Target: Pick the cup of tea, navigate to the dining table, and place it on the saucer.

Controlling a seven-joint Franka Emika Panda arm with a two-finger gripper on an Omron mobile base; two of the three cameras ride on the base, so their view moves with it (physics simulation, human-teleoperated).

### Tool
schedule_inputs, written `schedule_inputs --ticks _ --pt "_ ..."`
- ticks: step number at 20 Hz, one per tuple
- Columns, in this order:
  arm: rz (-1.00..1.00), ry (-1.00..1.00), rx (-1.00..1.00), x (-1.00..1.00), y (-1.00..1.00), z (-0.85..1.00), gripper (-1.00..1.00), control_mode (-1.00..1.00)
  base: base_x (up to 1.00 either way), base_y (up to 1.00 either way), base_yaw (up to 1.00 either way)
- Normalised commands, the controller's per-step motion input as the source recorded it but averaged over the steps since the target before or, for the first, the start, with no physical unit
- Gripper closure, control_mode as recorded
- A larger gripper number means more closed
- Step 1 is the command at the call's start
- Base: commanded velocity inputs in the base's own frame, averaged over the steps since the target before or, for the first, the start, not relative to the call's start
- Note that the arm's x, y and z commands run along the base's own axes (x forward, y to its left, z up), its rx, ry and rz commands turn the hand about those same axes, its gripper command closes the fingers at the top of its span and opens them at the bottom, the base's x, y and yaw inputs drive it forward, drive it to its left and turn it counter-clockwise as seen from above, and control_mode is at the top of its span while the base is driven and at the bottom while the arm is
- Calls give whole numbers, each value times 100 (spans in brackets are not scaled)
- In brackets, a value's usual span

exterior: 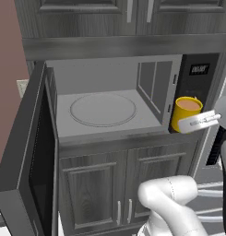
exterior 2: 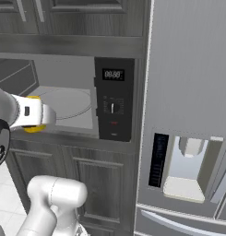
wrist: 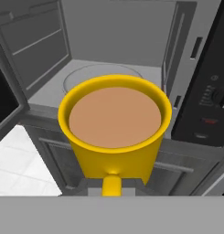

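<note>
The cup of tea is a yellow mug full of brown liquid. It hangs in the air just outside the open microwave, in front of its right edge. My gripper is shut on the mug's small handle, at the side nearest me. In the hand view the cup of tea stands upright and close, with the handle between my fingers. In the right base view my white hand covers most of the cup of tea. The dining table and the saucer are out of view.
The microwave cavity holds a grey glass turntable. Its door stands swung out to the left. The black control panel is right of the cavity, then a steel fridge with a dispenser. Dark cabinets lie below.
</note>
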Motion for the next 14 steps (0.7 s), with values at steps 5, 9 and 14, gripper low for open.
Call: schedule_inputs --ticks 5,9,14 --pt "0 0 0 0 0 0 100 100 -48 -1 -3" --pt "0 0 0 0 0 0 100 100 -83 -1 -8" --pt "0 0 0 0 0 0 100 100 -100 -30 3"
